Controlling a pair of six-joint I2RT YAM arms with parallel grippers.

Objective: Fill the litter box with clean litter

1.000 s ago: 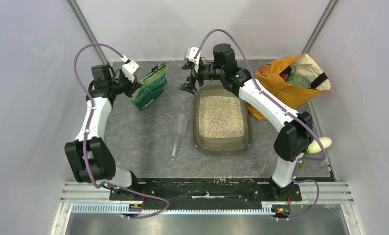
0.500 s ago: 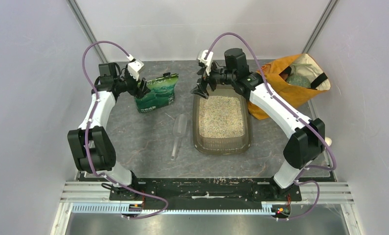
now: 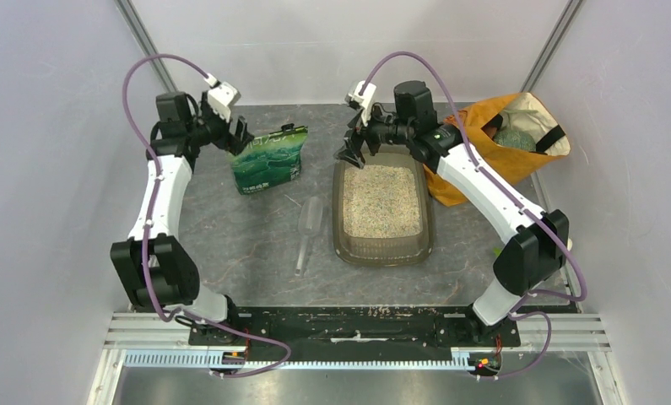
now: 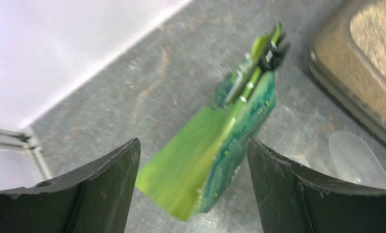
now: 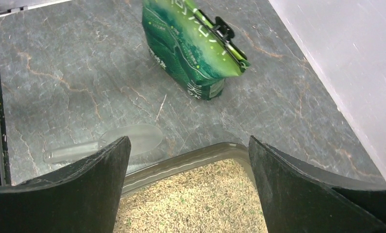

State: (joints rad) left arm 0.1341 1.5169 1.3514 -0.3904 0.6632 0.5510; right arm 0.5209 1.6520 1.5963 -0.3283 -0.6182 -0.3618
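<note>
You've got the litter box centre-right on the grey marbled surface, long axis near-to-far, clean litter across its floor. L pincer spread, beside the standing green pouch, not touching. R pincer spread above the box's far-left corner. Pale walls all round.

The litter box is smooth, dark, translucent plastic with a faint sheen along its rim, and the clean litter in it is a matt, grainy, sand-like bed of pale granules. The green pouch is glossy printed film that catches the light, its black clip has a duller finish, and the scoop is clear, smooth plastic. The table has a matt, grey, stone-like veined surface, while the orange bag is soft, creased cloth.
</note>
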